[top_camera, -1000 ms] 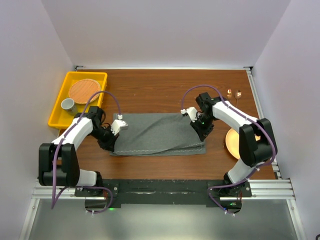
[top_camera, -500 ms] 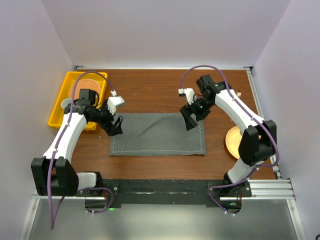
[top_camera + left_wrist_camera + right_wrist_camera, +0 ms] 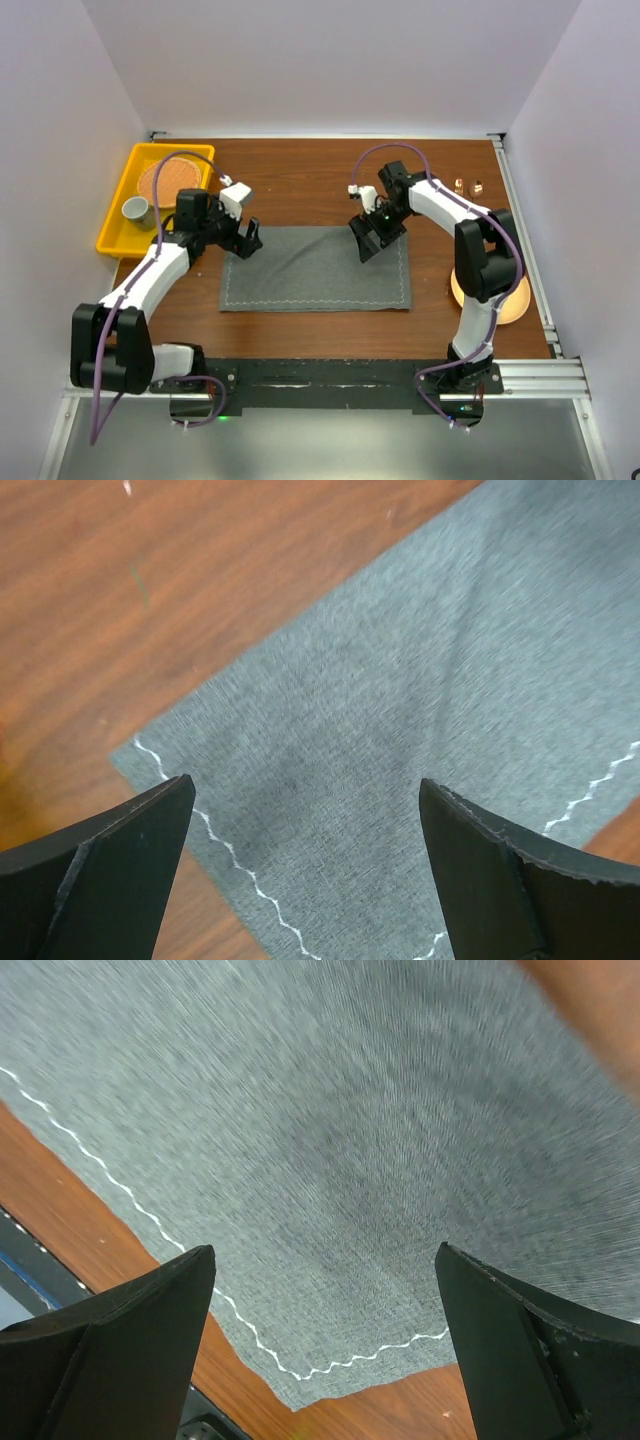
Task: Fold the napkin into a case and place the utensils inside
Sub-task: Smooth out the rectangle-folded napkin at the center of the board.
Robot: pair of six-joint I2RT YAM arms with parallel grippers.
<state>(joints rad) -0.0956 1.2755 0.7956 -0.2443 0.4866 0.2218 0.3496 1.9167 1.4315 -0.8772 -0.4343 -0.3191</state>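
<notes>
We see the brown tabletop (image 3: pixel 300 190) carrying the dark grey napkin (image 3: pixel 315 275), which lies flat as a wide rectangle at its centre. The yellow tray (image 3: pixel 120 246) sits far left and the round plate (image 3: pixel 517 306) sits at the right edge. Our left jaws stand spread above the napkin's far left corner, and our right jaws stand spread above its far right part; neither pair holds anything. The copper utensils (image 3: pixel 467 186) lie far right, well apart from the napkin.
</notes>
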